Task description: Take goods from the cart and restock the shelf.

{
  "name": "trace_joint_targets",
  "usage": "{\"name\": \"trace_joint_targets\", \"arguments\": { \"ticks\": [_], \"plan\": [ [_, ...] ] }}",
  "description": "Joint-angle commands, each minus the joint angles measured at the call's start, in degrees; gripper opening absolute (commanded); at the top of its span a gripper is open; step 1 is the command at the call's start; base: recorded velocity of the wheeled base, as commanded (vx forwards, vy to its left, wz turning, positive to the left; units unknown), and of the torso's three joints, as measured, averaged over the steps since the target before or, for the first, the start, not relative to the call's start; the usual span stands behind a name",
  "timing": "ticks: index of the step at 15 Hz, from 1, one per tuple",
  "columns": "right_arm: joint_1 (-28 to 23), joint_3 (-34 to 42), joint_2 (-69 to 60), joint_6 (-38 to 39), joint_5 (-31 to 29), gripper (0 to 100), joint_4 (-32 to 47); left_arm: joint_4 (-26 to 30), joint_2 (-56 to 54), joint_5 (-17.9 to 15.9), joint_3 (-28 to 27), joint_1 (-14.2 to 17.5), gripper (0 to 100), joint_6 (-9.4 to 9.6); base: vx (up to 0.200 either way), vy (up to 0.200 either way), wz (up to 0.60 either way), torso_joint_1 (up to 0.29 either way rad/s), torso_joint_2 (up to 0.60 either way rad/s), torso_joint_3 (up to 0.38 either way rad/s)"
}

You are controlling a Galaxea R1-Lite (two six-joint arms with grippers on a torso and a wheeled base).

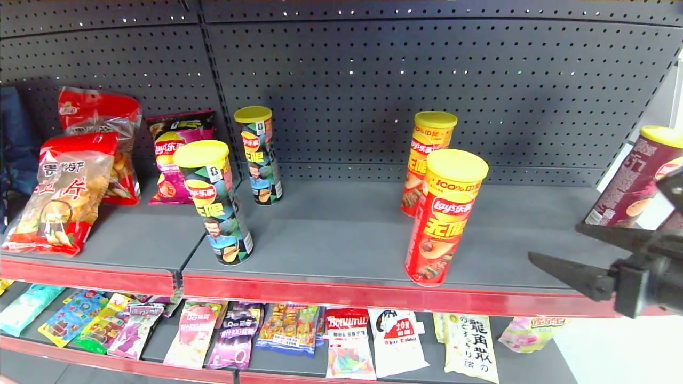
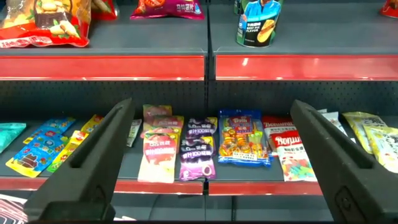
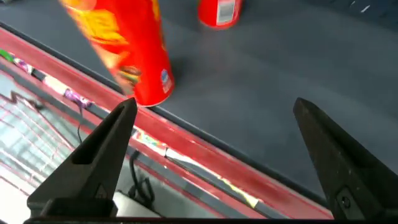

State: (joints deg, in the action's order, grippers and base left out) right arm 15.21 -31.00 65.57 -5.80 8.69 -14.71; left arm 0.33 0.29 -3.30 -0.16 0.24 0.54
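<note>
Where the goods are going: a dark grey metal shelf with a red front lip is running across the middle of the head view, with a bare stretch lying between its groups of cans.
Front can: a tall red chip can with a yellow lid is standing upright at the lip, right of centre. A second red can is standing just behind it.
Edge can: a dark maroon chip can with a yellow lid is showing at the right edge, leaning in the picture. Its foot seems to be resting on the shelf.
Right arm: the black right gripper is hanging at lower right over the lip, jaws spread wide and gripping nothing.
Left arm: the black left gripper is facing the flat sweet bags on the lower tier, jaws likewise wide and empty.
Relation: the tall red chip can is lying left of the right jaws in the head view, apart from them, with its long axis running vertical. The dark maroon chip can is sitting above and behind them. The right arm is standing nearer to both.
Judgement: with both jaws empty, the next item is probably waiting in the cart.
</note>
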Motion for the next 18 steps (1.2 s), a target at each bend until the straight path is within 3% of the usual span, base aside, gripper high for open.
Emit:
{"name": "trace_joint_targets", "arguments": {
  "ticks": [1, 6, 9, 18],
  "plan": [
    [1.3, 0.9, 12.2, 0.2, -1.0, 100, -4.5, 0.0, 0.0, 0.1, 0.0, 0.0, 100, -0.01, 0.000, 0.000, 0.00, 0.000, 0.00, 0.000],
    [1.3, -1.6, 17.7, 0.2, -3.8, 100, -5.2, 0.0, -0.1, 0.1, 0.1, 0.0, 100, 0.08, 0.000, 0.000, 0.00, 0.000, 0.00, 0.000],
    [1.5, -4.1, 21.1, 0.0, -9.7, 100, -5.1, 0.0, -0.1, 0.1, 0.0, 0.0, 100, 0.08, 0.000, 0.000, 0.00, 0.000, 0.00, 0.000],
    [2.2, -4.5, 24.6, -1.1, -9.9, 100, -5.1, 0.0, -0.1, 0.1, 0.0, 0.0, 100, 0.08, 0.000, 0.000, 0.00, 0.000, 0.00, 0.000]
  ]
}}
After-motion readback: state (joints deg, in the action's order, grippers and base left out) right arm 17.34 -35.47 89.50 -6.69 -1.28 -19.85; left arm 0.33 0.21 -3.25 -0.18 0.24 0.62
